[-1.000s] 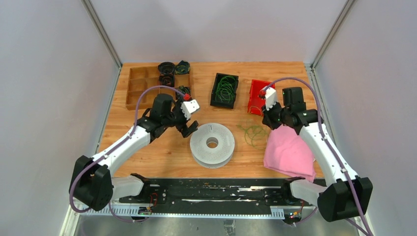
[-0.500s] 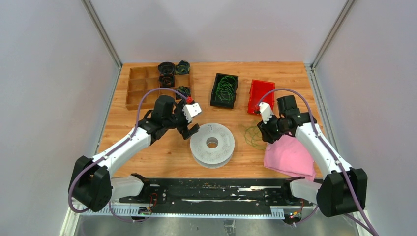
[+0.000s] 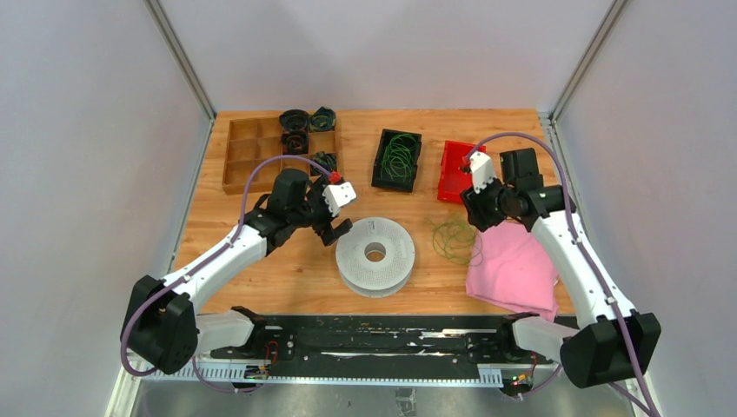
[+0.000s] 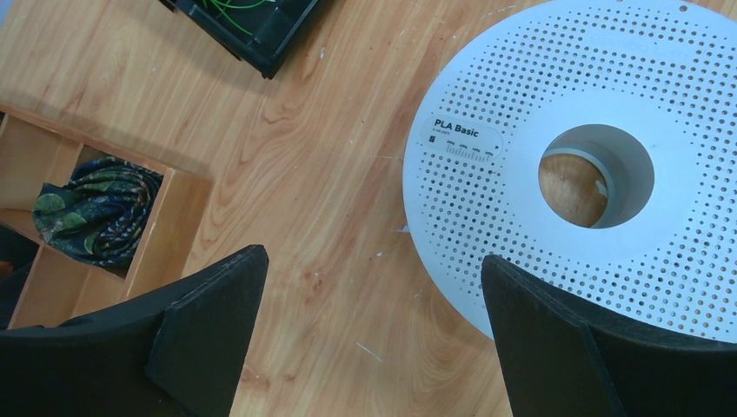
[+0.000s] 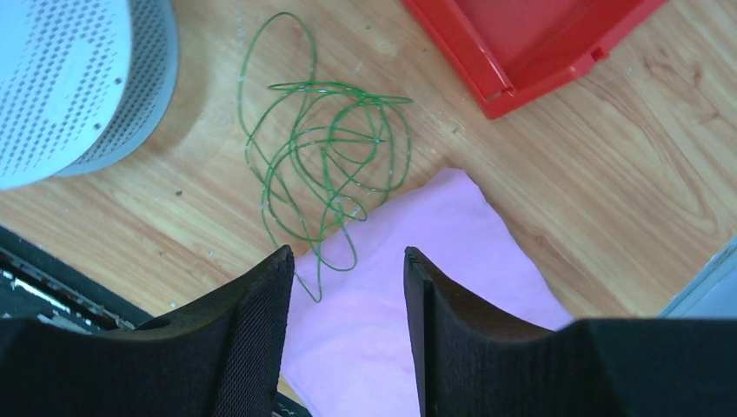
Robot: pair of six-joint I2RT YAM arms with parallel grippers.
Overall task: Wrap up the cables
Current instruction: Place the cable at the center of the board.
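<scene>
A loose tangle of thin green cable lies on the wooden table between the grey spool and the pink cloth. In the right wrist view one loop of the cable trails onto the cloth. My right gripper hovers open above that cloth corner, with nothing between its fingers. More green cables sit coiled in a black bin. My left gripper is wide open and holds nothing, just left of the spool.
A red tray stands behind the right gripper. A wooden divided box at back left holds dark cord bundles. The black bin's corner shows in the left wrist view. Grey walls enclose the table.
My right gripper went from shut to open. It dipped toward the cable tangle, then drew back toward the red tray. The tangle now lies loose by the cloth. The left arm barely moved.
</scene>
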